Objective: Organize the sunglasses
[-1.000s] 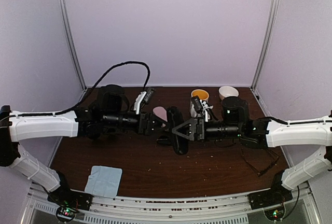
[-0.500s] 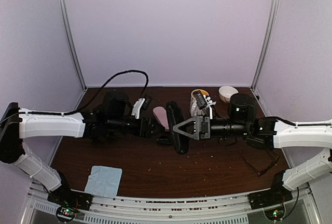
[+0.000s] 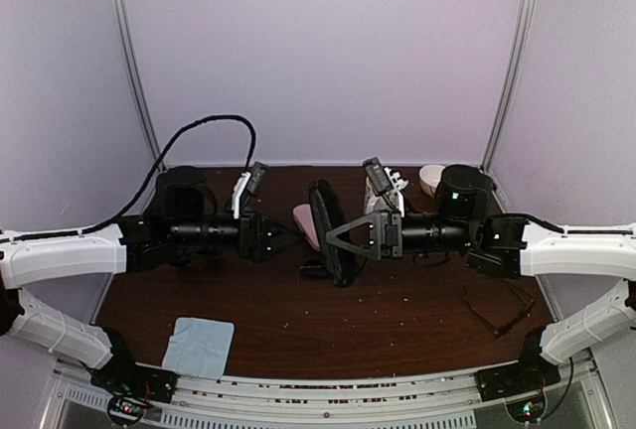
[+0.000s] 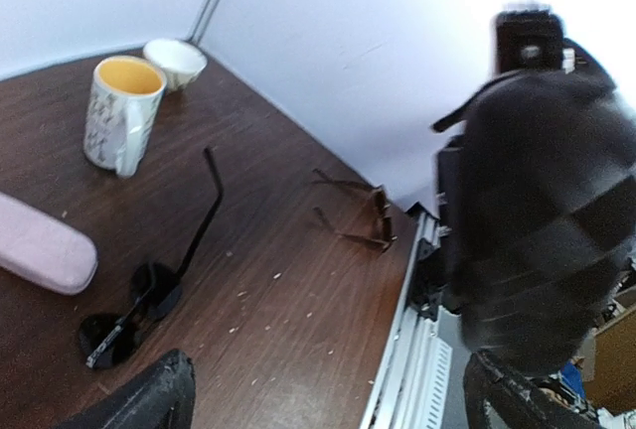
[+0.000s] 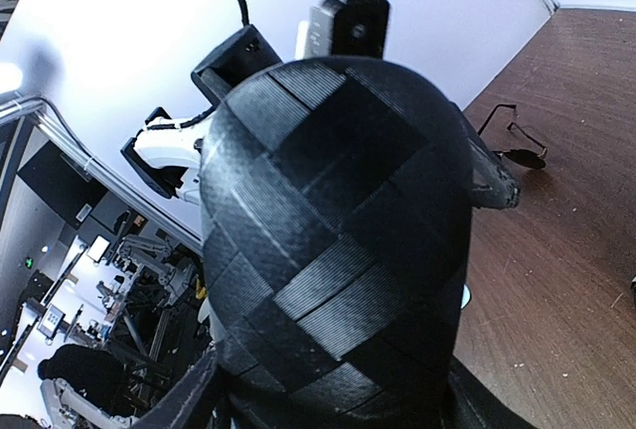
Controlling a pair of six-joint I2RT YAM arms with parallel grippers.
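Left gripper [image 3: 260,236] spread wide, empty, left of centre. Right gripper [image 3: 340,241] clamped across upright black case [image 3: 322,209], weave-textured, at centre. Dark-lensed sunglasses [image 4: 134,308] flat on tabletop beside pink case [image 4: 40,250]; thin-framed sunglasses [image 3: 497,310] at lower right.

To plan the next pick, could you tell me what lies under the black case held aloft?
Below it lie black sunglasses, a pink case beside them. In the top view the black case hides part of both.
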